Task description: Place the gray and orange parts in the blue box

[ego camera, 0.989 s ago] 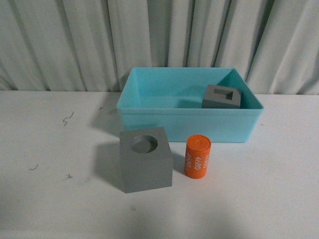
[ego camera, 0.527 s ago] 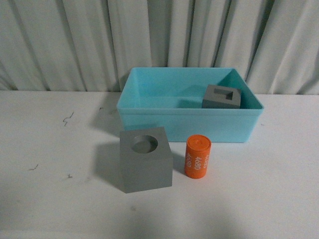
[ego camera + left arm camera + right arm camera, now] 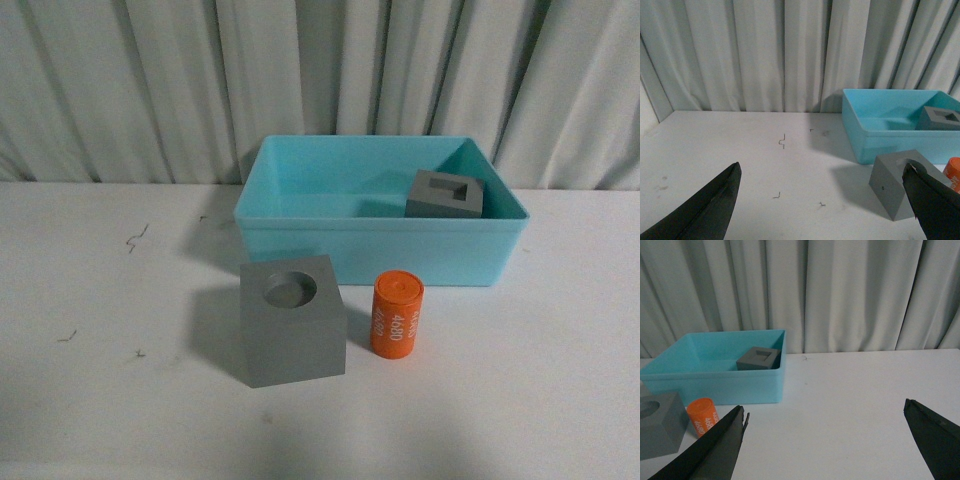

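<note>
A gray cube with a round hole (image 3: 291, 318) stands on the white table in front of the blue box (image 3: 380, 250). Beside it stands the orange cylinder (image 3: 397, 312), upright, printed "4680". A second gray cube with a rectangular hole (image 3: 445, 194) sits inside the box at its right end. Neither arm shows in the front view. My left gripper (image 3: 822, 172) is open over bare table, with the round-hole cube (image 3: 900, 182) near one finger. My right gripper (image 3: 825, 412) is open over bare table, apart from the box (image 3: 715, 382) and the cylinder (image 3: 702, 415).
A pleated gray curtain (image 3: 320, 80) hangs close behind the box. Small dark marks (image 3: 135, 238) dot the table on the left. The table runs off the bottom of the front view.
</note>
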Available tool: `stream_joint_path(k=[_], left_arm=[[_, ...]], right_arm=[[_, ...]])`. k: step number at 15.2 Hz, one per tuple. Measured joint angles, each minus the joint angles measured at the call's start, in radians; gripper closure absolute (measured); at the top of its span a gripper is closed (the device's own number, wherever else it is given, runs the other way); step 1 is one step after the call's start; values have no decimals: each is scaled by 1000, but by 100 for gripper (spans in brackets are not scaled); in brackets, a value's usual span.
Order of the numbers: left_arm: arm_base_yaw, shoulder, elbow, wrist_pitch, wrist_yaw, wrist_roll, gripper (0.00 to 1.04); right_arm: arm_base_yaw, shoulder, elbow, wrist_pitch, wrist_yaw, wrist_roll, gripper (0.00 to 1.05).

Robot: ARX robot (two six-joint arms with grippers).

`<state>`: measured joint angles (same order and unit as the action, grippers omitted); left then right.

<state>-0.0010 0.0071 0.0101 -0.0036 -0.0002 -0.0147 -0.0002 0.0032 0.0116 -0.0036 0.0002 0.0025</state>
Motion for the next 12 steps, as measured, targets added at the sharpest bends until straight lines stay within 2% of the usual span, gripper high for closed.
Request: stream_joint_path(k=[12], left_arm=[[0,0,0,0,0,0,7]], right_arm=[[0,0,0,0,0,0,6]])
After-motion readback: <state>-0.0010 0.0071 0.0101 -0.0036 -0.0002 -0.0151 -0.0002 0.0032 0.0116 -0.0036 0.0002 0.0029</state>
